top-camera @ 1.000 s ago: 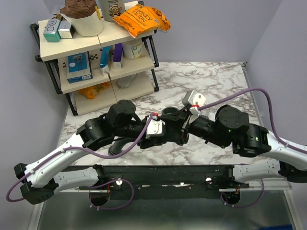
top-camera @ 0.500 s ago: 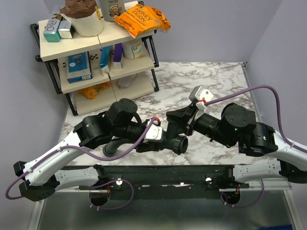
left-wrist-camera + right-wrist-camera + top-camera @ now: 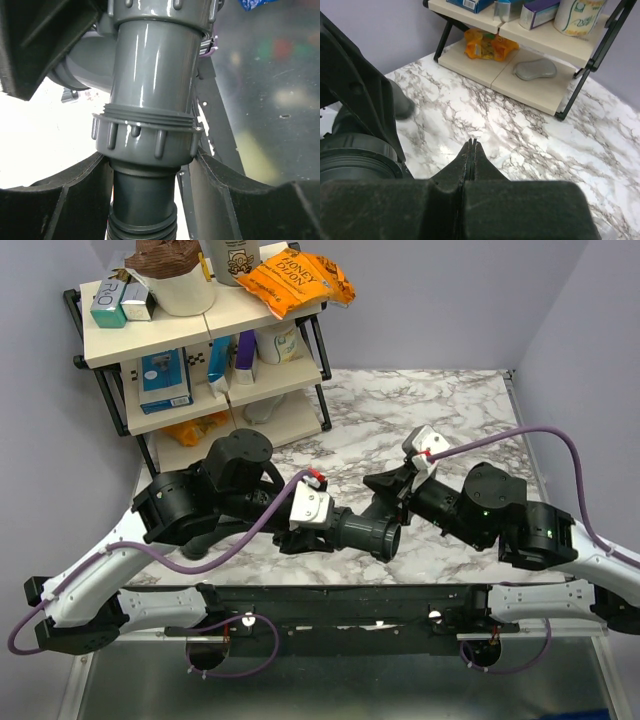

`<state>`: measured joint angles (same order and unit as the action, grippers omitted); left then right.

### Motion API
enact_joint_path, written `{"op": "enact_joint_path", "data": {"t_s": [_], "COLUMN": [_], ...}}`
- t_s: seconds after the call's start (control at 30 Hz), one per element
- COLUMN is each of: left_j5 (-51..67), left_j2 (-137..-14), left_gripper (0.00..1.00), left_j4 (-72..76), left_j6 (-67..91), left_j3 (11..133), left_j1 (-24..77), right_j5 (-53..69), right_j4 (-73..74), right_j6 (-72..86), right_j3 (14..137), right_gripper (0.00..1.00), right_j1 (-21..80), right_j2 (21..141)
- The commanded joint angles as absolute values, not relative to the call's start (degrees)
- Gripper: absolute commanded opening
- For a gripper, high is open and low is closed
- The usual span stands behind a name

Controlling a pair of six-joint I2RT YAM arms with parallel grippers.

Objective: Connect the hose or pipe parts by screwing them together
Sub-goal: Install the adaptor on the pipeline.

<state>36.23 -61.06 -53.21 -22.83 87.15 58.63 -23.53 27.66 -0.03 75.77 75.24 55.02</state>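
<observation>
Top external | left fingers (image 3: 65,200) clamp the dark grey pipe fitting (image 3: 365,532) above the desk (image 3: 450,420), mouth facing the right arm; right fingers (image 3: 462,170) pressed together, empty, just beside it | step: screwing, I judge; next I open right, grip the ribbed collar (image 3: 145,142), twist

The pipe fitting (image 3: 368,533) was glossy dark grey with a ribbed collar, the table (image 3: 450,405) white marble veined in grey, the cables (image 3: 548,430) purple, and the shelf rack (image 3: 170,330) at far left cream on a black frame, carrying an orange packet (image 3: 298,280) lettered in white.
</observation>
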Motion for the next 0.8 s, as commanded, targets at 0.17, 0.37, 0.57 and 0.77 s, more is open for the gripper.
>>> {"op": "enact_joint_path", "data": {"t_s": [0.17, 0.37, 0.57, 0.77], "left_j5": [31.9, 33.6, 36.2, 36.8], "left_j2": [-60.9, -61.3, -61.7, -61.3], "left_gripper": [0.0, 0.0, 0.0, 0.0], "left_j4": [-37.1, -32.3, -30.3, -28.0], "left_j6": [-18.4, -11.3, -7.9, -5.4], "left_j3": [91.8, 91.6, 90.9, 89.3], "left_j1": [57.4, 54.2, 53.1, 51.5], "right_j5": [-20.8, -20.9, -18.4, -15.5], "right_j4": [31.5, 27.7, 22.2, 18.7], "right_j6": [5.0, 8.4, 9.7, 12.2], "right_j3": [68.1, 63.2, 61.9, 59.6], "right_gripper": [0.0, 0.0, 0.14, 0.27], "right_j1": [75.1, 75.1, 74.0, 73.0], "right_j2": [52.2, 47.7, 43.1, 41.5]}}
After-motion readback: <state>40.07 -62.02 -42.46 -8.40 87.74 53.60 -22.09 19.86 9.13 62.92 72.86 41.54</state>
